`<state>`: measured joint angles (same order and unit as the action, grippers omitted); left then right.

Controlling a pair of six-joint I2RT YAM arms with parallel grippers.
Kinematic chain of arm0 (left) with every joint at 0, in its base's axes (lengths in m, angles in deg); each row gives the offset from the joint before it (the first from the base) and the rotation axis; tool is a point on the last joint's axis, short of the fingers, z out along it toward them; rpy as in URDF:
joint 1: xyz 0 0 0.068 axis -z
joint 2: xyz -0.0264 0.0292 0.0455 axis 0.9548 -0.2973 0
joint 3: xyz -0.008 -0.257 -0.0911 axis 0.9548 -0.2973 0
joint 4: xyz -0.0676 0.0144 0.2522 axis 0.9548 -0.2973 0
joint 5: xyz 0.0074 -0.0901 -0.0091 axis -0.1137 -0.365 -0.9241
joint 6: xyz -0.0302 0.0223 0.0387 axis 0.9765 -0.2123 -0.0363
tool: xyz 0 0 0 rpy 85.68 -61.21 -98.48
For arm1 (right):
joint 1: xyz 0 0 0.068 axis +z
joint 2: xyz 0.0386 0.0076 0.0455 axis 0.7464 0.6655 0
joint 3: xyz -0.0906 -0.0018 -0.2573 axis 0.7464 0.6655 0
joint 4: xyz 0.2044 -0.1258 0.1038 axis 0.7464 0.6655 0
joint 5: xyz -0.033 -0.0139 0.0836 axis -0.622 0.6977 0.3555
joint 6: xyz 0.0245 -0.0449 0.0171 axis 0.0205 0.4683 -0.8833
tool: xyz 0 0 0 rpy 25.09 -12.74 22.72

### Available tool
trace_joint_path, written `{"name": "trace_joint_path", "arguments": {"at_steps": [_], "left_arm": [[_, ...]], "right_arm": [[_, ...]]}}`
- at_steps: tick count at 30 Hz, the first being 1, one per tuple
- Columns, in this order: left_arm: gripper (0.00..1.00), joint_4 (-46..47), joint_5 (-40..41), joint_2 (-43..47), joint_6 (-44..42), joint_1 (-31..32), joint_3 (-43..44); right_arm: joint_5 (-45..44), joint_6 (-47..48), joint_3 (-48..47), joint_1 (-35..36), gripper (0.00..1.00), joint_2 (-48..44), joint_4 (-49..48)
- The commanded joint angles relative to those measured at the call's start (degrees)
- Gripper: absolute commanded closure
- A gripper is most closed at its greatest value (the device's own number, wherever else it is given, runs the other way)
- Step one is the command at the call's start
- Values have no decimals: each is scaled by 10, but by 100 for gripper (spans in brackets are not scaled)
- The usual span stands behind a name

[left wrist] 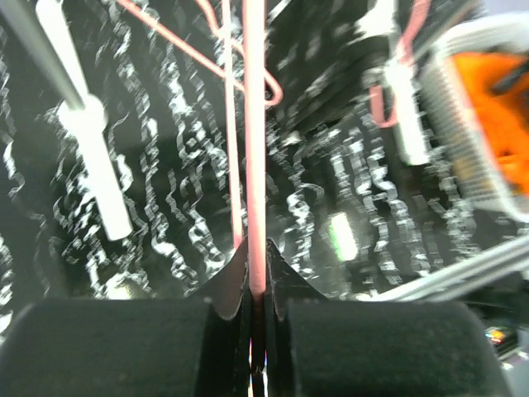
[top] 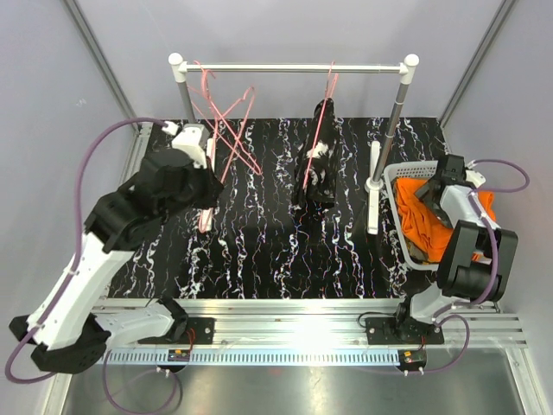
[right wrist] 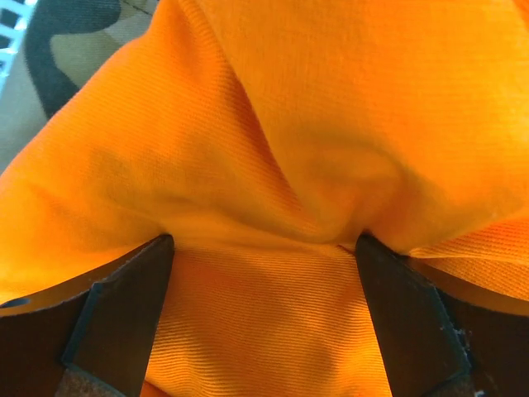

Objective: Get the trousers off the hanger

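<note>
The black trousers with white markings [top: 315, 169] hang from a pink hanger [top: 328, 91] at the middle of the rack. My left gripper [top: 207, 203] is shut on the bar of an empty pink hanger [left wrist: 254, 165], which runs straight up out of the closed jaws [left wrist: 257, 277]. The plain orange trousers [top: 432, 220] lie in the basket [top: 408, 170] at the right. My right gripper [top: 429, 192] is open, its fingers [right wrist: 124, 306] pressed down into the orange cloth [right wrist: 331, 99]. A bit of the camouflage trousers [right wrist: 74, 41] shows under the orange ones.
The rack's white rail [top: 294, 67] spans the back on two posts, with its right post [top: 393, 121] and white foot [top: 373, 186] just left of the basket. More empty pink hangers [top: 229, 121] hang tangled at the rail's left end. The table top [top: 259, 251] is black marble-patterned.
</note>
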<state>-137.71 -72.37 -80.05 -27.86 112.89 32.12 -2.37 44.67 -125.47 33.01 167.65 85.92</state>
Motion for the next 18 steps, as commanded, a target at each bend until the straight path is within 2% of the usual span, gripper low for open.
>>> {"name": "trace_joint_path", "arguments": {"at_steps": [1,4,7,10,14,18], "left_arm": [[100,-8,48,-25,-13,5,12],[100,-18,81,-52,-7,15,28],[100,-37,119,-82,-5,27,56],[100,-37,140,-117,-7,31,77],[100,-28,121,-166,11,30,123],[100,-14,129,-218,53,30,172]], "right_arm": [[52,17,-17,-3,1,-49,97],[50,44,-67,-2,0,-180,136],[83,68,-91,-2,1,-269,134],[113,78,-133,-2,0,-306,168],[248,86,-161,-2,1,-332,181],[343,62,-143,-2,1,-365,152]]}}
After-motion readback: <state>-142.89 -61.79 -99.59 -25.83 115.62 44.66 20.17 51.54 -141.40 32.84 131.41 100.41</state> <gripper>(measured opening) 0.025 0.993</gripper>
